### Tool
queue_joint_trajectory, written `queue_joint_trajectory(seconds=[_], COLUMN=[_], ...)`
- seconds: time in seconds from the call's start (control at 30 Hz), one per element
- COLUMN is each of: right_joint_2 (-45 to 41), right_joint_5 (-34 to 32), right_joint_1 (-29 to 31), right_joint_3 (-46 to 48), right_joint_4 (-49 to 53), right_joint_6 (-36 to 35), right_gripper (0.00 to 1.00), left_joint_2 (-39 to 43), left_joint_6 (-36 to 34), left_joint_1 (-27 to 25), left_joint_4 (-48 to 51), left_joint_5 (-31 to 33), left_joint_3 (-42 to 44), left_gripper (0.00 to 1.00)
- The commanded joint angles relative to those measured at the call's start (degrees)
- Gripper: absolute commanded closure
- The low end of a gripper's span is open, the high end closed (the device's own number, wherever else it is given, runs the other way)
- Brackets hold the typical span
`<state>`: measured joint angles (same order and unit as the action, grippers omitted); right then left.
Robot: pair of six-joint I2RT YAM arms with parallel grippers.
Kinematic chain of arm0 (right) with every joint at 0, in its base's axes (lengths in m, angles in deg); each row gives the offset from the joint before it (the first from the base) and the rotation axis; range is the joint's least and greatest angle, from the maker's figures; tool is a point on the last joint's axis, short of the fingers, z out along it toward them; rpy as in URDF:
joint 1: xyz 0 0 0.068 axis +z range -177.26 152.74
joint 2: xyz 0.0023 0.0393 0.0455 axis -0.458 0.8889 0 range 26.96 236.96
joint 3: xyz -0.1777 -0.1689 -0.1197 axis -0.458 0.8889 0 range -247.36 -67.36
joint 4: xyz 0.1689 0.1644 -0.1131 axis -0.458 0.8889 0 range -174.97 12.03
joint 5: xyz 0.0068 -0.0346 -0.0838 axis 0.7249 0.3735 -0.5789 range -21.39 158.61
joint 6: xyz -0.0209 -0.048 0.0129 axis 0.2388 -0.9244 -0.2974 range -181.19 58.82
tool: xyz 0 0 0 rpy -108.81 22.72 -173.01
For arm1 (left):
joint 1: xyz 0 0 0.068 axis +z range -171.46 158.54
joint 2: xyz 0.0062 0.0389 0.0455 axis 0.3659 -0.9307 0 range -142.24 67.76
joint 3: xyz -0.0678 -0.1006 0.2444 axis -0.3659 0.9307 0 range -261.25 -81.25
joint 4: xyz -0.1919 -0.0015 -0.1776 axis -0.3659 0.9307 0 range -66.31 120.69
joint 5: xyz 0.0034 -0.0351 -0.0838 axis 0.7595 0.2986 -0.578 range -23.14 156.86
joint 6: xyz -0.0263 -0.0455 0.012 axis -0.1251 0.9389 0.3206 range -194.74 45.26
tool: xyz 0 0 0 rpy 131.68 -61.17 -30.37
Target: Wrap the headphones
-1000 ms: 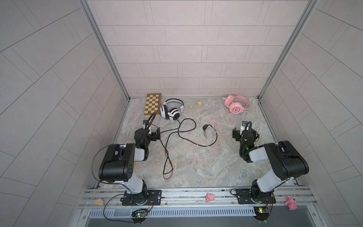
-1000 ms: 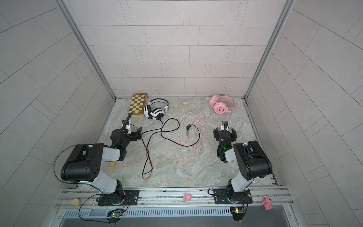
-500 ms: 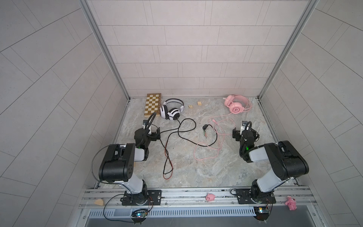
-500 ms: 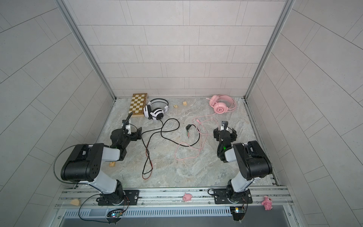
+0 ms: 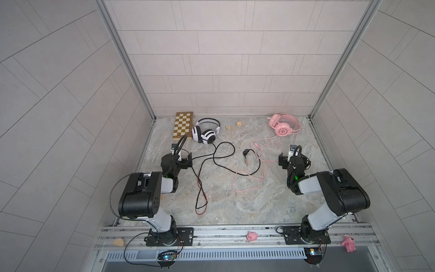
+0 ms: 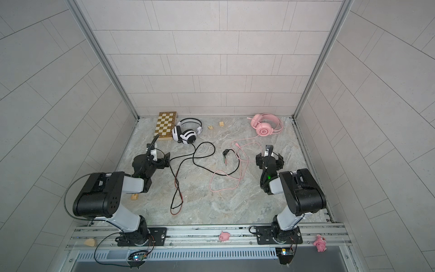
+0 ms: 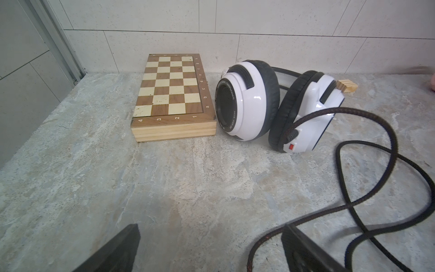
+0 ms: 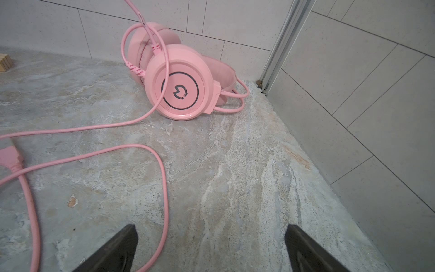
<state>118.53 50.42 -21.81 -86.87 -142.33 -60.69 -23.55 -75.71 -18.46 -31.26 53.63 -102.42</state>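
On the table (image 5: 235, 207), at its upper left in both top views, we see the white headset (image 5: 206, 133) lying just beside the chessboard (image 5: 183, 126). Its black cord (image 5: 223, 150) snakes down toward the middle of the frame in loose loops. At the upper right of the table, near the back corner, lies the pink headset (image 5: 283, 124). Its pink cord (image 5: 247, 186) trails down into the centre, where it crosses the black cord.

The left gripper (image 5: 179, 161) sits low over the table at centre left, below the chessboard. We see its jaws spread wide with nothing between them. In the left wrist view the black cord passes close by one finger (image 7: 303, 247), and we cannot tell whether they touch.

The right gripper (image 5: 293, 162) sits at centre right, below the pink headset, jaws likewise wide apart and empty, with a pink cord loop just beside it.
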Motion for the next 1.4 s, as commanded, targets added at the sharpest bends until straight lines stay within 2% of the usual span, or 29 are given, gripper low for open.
queue_joint_trajectory(seconds=[0.0, 0.17, 0.27, 0.33, 0.43, 0.5, 0.53, 0.6, 0.67, 0.8, 0.9, 1.0, 1.13, 1.3, 1.37], right_joint_2=[-0.8, -0.9, -3.9, -9.5, -17.0, -21.4, -23.2, -25.0, -25.3, -21.5, -15.1, -8.1, -1.3, 9.4, 14.9], right_joint_5=[-0.3, -0.3, -2.2, -3.6, -4.7, -6.8, -5.7, 1.8, 9.2, 21.8, 29.8, 34.1, 30.8, 26.8, 25.2], right_joint_1=[-0.2, -0.2, 0.4, 0.5, 0.4, -0.1, -0.5, -1.6, -2.0, -1.9, -0.8, 2.5, 10.0, 19.7, 22.4], right_joint_3=[-0.6, -0.4, 1.3, 0.9, -2.8, -6.4, -8.0, -10.0, -12.0, -19.9, -26.9, -34.4, -42.8, -57.5, -65.4], right_joint_4=[-0.3, -0.5, -1.8, 4.2, 16.9, 28.4, 34.0, 38.0, 40.6, 48.4, 54.6, 60.3, 65.0, 71.4, 75.5], right_joint_6=[0.6, 0.4, 0.2, 0.4, 2.8, 11.9, 16.0, 18.9, 20.9, 25.9, 31.1, 35.1, 35.5, 36.7, 37.6], right_gripper=[0.01, 0.01, 0.01, 0.01, 0.01, 0.01, 0.0, 0.01, 0.01, 0.02, 0.01, 0.01, 0.02, 0.03, 0.05], left_joint_2=[0.0, 0.3, 2.4, 6.6, 14.3, 18.2, 19.7, 22.7, 25.0, 26.3, 25.8, 25.3, 25.1, 24.3, 24.1], left_joint_6=[0.1, 0.2, 2.6, 3.7, 6.2, 10.4, 13.9, 23.6, 28.1, 30.0, 26.8, 22.3, 20.7, 20.5, 21.1], left_joint_1=[0.3, 0.3, 0.2, 0.2, 0.1, 0.1, 0.1, 0.2, 0.4, 1.6, 4.5, 5.5, 5.5, 5.5, 5.6], left_joint_4=[-1.1, -1.9, -3.8, -1.5, 11.6, 21.5, 25.9, 36.6, 49.2, 70.1, 78.3, 83.2, 82.8, 83.6, 82.3], left_joint_5=[-0.7, -0.1, 6.1, 8.9, 11.8, 15.1, 15.9, 19.2, 19.5, 17.2, 5.6, -3.1, -10.3, -11.1, -15.1], left_joint_3=[-0.3, 0.2, 2.0, 3.0, 0.4, -3.2, -4.7, -9.1, -15.3, -27.5, -34.0, -37.2, -35.2, -31.0, -30.3], left_gripper=[0.0, 0.0, 0.0, 0.0, 0.0, 0.0, 0.0, 0.0, 0.0, 0.0, 0.0, 0.0, 0.0, 0.0, 0.0])
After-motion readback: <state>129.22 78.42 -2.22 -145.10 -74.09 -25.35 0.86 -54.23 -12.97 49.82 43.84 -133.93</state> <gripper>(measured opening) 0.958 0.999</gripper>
